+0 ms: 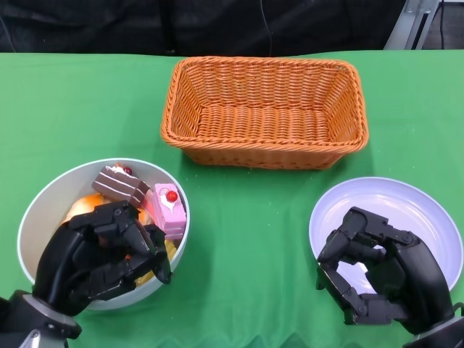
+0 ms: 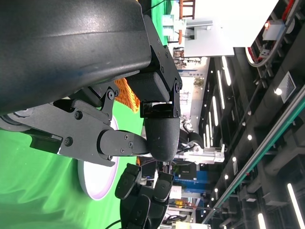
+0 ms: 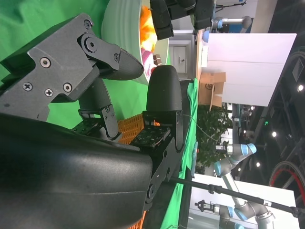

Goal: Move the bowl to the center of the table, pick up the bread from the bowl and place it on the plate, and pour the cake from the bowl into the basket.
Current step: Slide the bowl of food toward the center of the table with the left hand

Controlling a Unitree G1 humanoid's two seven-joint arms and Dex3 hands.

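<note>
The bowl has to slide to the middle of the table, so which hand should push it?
Probably the left hand: it already hangs over the bowl at the robot's left. The right hand is over the plate.

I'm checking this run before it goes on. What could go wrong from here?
1. The left robot hand hangs over the bowl, covering the orange bread; reaching in might knock the brown cake or pink cake out.
2. The bowl sits near the table's front left edge; a clumsy push could tip it off.
3. The right robot hand hovers over the plate, perhaps blocking placement.
</note>
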